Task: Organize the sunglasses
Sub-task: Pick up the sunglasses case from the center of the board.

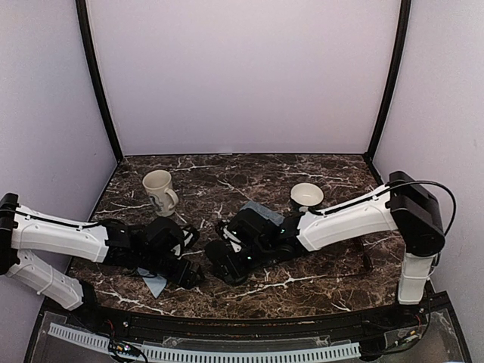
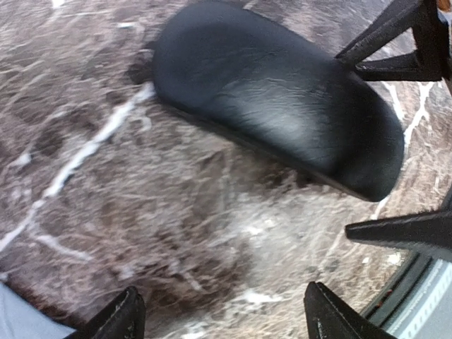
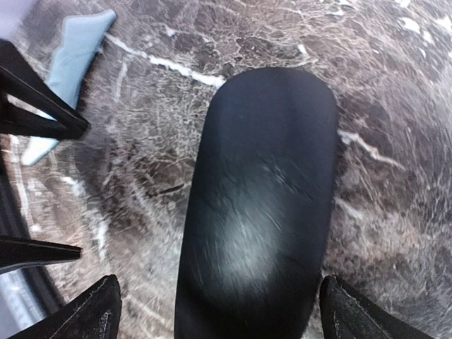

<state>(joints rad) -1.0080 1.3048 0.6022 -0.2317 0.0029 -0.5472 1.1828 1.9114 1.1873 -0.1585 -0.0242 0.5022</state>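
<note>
No sunglasses show in any view. A closed black oblong glasses case (image 3: 261,205) lies on the marble table, also seen from the left wrist as the black case (image 2: 282,106). My right gripper (image 3: 222,318) is open and straddles the case's near end, with a gap at each finger. My left gripper (image 2: 222,321) is open over bare marble, a short way from the case, with nothing between its fingers. In the top view both grippers meet at the front middle of the table, left gripper (image 1: 190,271) facing right gripper (image 1: 221,265).
A blue-grey rectangular case (image 1: 262,214) lies just behind the right gripper. A cream mug (image 1: 159,191) stands at the back left and a white bowl (image 1: 306,196) at the back right. A pale blue sheet (image 1: 156,286) lies near the front edge under the left arm.
</note>
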